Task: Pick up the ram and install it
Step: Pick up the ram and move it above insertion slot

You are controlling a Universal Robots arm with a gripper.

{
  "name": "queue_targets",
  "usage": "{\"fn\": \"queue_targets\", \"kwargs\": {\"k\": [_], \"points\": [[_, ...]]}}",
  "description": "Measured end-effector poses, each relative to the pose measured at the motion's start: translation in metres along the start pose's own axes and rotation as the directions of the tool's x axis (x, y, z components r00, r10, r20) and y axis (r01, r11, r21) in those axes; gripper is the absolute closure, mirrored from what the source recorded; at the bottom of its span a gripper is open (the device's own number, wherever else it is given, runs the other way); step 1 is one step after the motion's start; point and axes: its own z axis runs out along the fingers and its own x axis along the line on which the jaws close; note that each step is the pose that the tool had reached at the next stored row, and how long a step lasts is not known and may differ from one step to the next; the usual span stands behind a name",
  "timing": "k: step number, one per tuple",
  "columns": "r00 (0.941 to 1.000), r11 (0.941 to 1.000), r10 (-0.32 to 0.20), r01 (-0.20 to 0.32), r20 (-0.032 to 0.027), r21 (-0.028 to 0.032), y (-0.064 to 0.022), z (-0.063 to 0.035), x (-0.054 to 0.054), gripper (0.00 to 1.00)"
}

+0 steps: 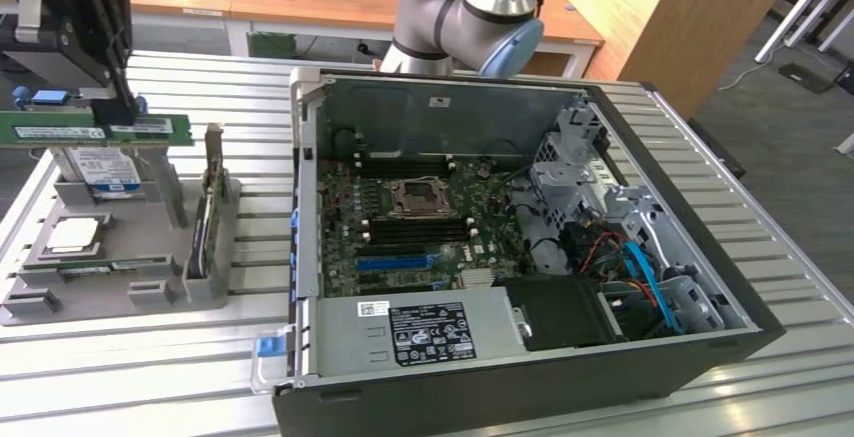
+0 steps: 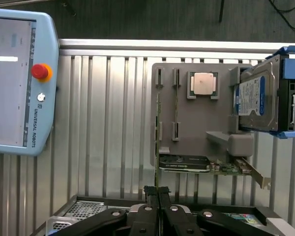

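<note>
The ram (image 1: pixel 80 130), a long thin green stick with a white sticker, hangs level in the air at the exterior view's left, above the grey parts holder (image 1: pixel 147 287). My gripper (image 1: pixel 123 112) is shut near its middle. In the wrist view the fingers (image 2: pixel 150 201) press together on the ram (image 2: pixel 157 142), which shows edge-on as a thin line. The open computer case (image 1: pixel 310 207) lies to the right, with its motherboard (image 1: pixel 400 242) and dark memory slots (image 1: pixel 414 225) facing up.
The holder carries a blue-labelled hard drive (image 2: pixel 258 96), a silver-topped processor (image 2: pixel 203 83), an expansion card (image 1: pixel 207 217) and another green board (image 1: pixel 80 268). A teach pendant (image 2: pixel 14 78) lies on the slatted table. The arm's base (image 1: pixel 467 17) stands behind the case.
</note>
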Motion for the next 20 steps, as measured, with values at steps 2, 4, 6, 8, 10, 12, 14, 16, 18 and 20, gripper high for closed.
{"fn": "queue_targets", "kwargs": {"k": [2, 4, 6, 8, 10, 12, 14, 16, 18, 20], "points": [[1.0000, 1.0000, 0.000, 0.000, -0.0002, -0.0001, -0.0056, -0.0001, 0.000, 0.88], [1.0000, 1.0000, -0.001, 0.001, -0.0001, 0.0000, -0.0109, 0.0001, 0.000, 0.88], [1.0000, 1.0000, -0.001, 0.001, 0.0000, 0.0000, -0.0161, 0.0002, 0.000, 0.88], [1.0000, 1.0000, -0.001, 0.001, 0.0000, -0.0001, -0.0213, 0.0002, 0.000, 0.88], [1.0000, 1.0000, -0.001, 0.001, -0.0001, -0.0001, -0.0269, 0.0002, 0.000, 0.88], [1.0000, 1.0000, -0.001, 0.001, 0.0001, 0.0000, -0.0323, 0.0004, 0.000, 0.88], [1.0000, 1.0000, -0.001, 0.001, 0.0002, 0.0001, -0.0378, 0.0005, 0.001, 0.88], [1.0000, 1.0000, -0.001, 0.001, 0.0001, 0.0000, -0.0438, 0.0005, 0.001, 0.88], [1.0000, 1.0000, -0.001, 0.001, 0.0000, -0.0001, -0.0497, 0.0005, 0.001, 0.88], [1.0000, 1.0000, -0.001, 0.001, 0.0001, 0.0000, -0.0558, 0.0006, 0.001, 0.88]]}}
